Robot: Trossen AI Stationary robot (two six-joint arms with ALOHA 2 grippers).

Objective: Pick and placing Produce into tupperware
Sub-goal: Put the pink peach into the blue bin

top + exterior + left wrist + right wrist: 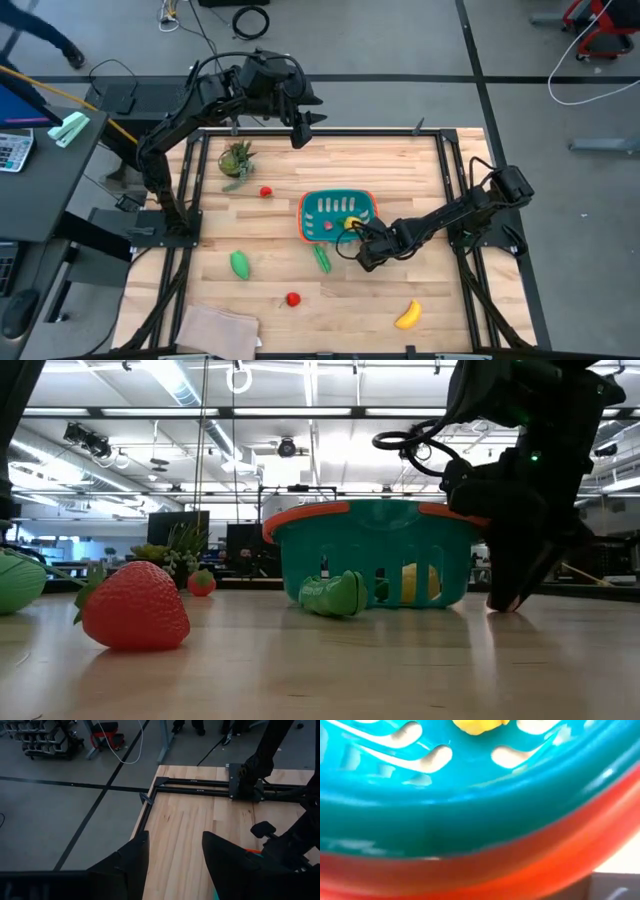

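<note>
Two strawberries (pixel 293 298), two green pods (pixel 240 264), one banana (pixel 407 316) were counted; one yellow chunk (pixel 351 223) was held in the teal basket (pixel 318 210). The left gripper (pixel 307 129) was seen open; the right gripper (pixel 362 238) could not be judged.

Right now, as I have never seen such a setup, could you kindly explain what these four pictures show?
Two dark robot arms work at a wooden table. One picture looks straight down, one looks level across the tabletop, and two come from cameras on the arms' wrists. The right pincer is at the corner of the teal basket, so its camera shows the basket wall and orange-red rim close up; whether it grips anything cannot be told. A yellow chunk lies inside the basket. The left pincer hangs open and empty above the table's far edge. On the wood lie a banana, two small red pieces, a green pod beside the basket, another green piece, a potted plant and a tan cloth.
</note>
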